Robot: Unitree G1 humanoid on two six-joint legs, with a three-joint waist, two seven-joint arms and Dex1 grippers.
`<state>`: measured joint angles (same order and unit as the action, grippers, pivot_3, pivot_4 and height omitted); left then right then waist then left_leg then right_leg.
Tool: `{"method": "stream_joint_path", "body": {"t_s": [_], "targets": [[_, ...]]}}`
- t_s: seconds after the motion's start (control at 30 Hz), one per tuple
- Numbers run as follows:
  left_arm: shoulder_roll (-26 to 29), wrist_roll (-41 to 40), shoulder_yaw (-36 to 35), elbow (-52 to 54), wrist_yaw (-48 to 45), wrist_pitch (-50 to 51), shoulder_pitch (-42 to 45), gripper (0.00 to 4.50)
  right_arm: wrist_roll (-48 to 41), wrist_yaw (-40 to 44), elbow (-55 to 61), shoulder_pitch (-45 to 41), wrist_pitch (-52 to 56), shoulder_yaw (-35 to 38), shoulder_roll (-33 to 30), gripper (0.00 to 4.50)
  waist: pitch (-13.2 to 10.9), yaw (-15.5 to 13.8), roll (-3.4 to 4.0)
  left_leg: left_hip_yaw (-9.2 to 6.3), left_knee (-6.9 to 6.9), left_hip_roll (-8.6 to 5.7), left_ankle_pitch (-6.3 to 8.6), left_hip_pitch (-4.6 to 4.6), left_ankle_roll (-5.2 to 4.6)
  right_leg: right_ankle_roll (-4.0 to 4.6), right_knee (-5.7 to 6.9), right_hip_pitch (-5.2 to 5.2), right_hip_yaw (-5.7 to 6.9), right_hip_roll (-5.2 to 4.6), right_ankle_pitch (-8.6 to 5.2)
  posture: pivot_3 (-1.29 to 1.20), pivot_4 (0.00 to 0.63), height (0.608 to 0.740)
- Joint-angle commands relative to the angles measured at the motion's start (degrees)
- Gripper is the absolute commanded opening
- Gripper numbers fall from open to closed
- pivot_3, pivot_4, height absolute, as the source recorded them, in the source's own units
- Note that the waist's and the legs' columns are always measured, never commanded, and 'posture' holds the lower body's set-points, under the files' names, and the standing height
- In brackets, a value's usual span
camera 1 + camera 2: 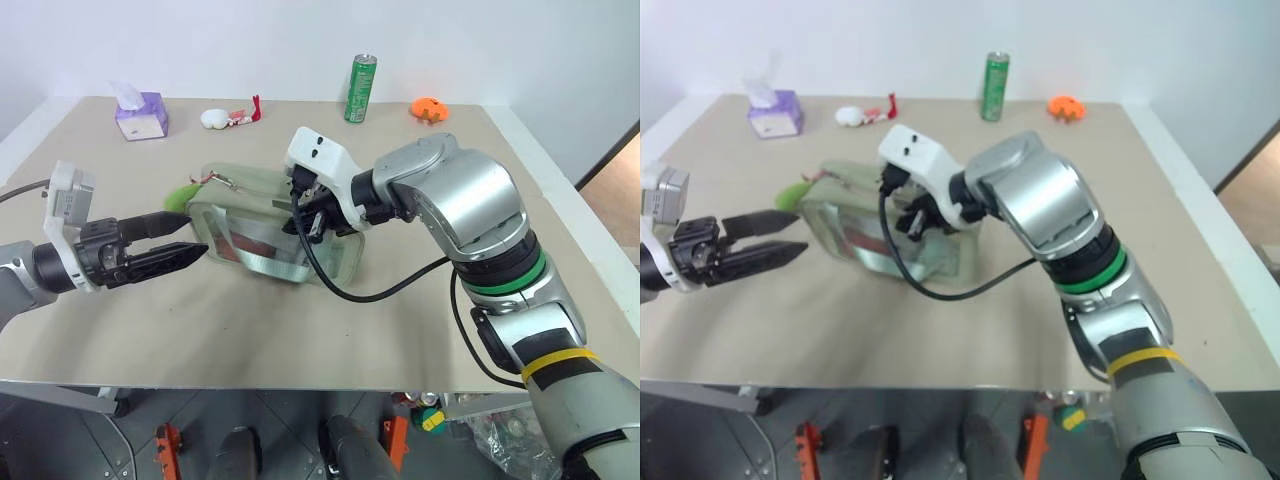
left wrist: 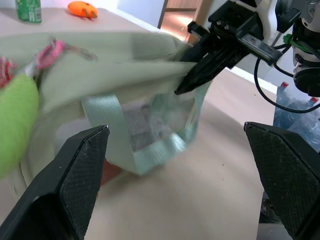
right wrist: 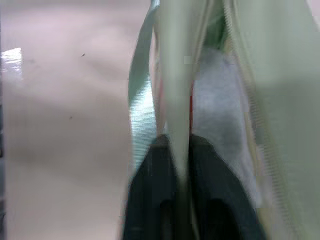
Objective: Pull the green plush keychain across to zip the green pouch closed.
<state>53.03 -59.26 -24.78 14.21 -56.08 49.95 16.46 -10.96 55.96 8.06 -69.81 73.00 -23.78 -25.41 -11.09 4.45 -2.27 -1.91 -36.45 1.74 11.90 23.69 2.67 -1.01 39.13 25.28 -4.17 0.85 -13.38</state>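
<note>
Red items show inside green pouch (image 1: 270, 235), pinched by right hand (image 1: 300, 222).

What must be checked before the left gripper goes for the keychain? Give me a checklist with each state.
1. Left gripper open: ok, jaws stand wide apart.
2. Green plush keychain between the left fingers: not ok, it lies off the green pouch's left end, outside the jaws.
3. Right gripper bracing the pouch: ok, a fold of its top fabric sits between the fingers.
4. Cord fixed to the zipper pull: cannot tell.
5. How far the zipper is open: cannot tell.
</note>
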Motion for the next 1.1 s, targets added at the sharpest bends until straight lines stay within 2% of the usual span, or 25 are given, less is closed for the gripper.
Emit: {"method": "stream_joint_path", "body": {"t_s": [0.03, 0.13, 0.3, 0.43, 0.53, 0.7, 1.1], "targets": [[0.5, -1.1, -2.1, 1.3, 0.3, -0.2, 0.3, 4.5, -2.0, 0.6, 3.2, 1.9, -5.1, 3.1, -2.8, 2.07, 0.0, -0.1, -0.01, 0.0, 0.0, -0.01, 0.0, 0.01, 0.0, -0.01, 0.0, 0.0, 0.0, -0.01, 0.0, 0.0, 0.15, 0.74], [0.5, -1.1, -1.8, 0.9, 0.4, -0.2, 0.6, 4.5, -2.7, 1.5, 2.2, 4.4, -12.2, 5.6, -5.8, 3.04, 0.0, -0.1, -0.02, -0.01, 0.0, -0.02, 0.0, 0.01, 0.0, -0.03, -0.01, -0.02, 0.0, -0.01, -0.01, 0.0, 0.15, 0.74], [1.0, -0.4, -2.1, -0.9, -0.2, -0.5, 0.7, 4.5, -7.8, 3.6, -3.4, 4.2, -18.6, 16.5, -9.2, 3.04, 0.0, -0.1, -0.01, 0.01, -0.02, 0.0, 0.0, -0.01, -0.01, -0.04, -0.01, -0.02, -0.01, 0.03, 0.03, 0.0, 0.15, 0.74], [2.2, -0.1, -3.3, -3.1, -1.3, -0.6, 0.5, 4.5, -10.5, 6.7, -4.3, 7.8, -24.1, 22.4, -14.3, 3.04, 0.0, -0.1, -0.01, 0.0, 0.01, 0.0, 0.0, -0.01, -0.01, -0.03, -0.02, -0.02, -0.01, 0.05, 0.0, 0.0, 0.15, 0.74], [2.6, -0.2, -3.3, -3.3, -1.9, -0.5, 1.0, 4.5, -12.0, 9.8, -2.5, 12.4, -26.2, 23.4, -18.3, 3.04, 0.0, -0.1, -0.02, 0.0, 0.02, 0.01, 0.01, -0.01, -0.03, -0.05, -0.05, -0.04, -0.02, 0.05, -0.03, 0.0, 0.15, 0.74], [2.5, -1.0, -0.4, -0.4, -3.3, -0.2, 2.9, 4.5, -15.8, 11.3, 2.8, 18.8, -23.3, 23.9, -22.3, 3.04, 0.0, -0.1, 0.05, 0.07, 0.01, 0.0, 0.01, -0.03, -0.04, -0.05, -0.04, -0.03, -0.08, 0.05, -0.01, 0.0, 0.15, 0.74], [1.7, 0.9, 2.9, -2.5, -5.0, -0.7, 7.7, 4.5, -19.6, 9.5, 8.5, 22.3, -19.9, 21.3, -22.6, 3.04, 0.0, -0.1, 0.04, 0.08, -0.01, 0.03, 0.01, -0.11, -0.04, -0.09, -0.03, -0.09, -0.15, 0.14, 0.02, 0.0, 0.15, 0.74]]}}
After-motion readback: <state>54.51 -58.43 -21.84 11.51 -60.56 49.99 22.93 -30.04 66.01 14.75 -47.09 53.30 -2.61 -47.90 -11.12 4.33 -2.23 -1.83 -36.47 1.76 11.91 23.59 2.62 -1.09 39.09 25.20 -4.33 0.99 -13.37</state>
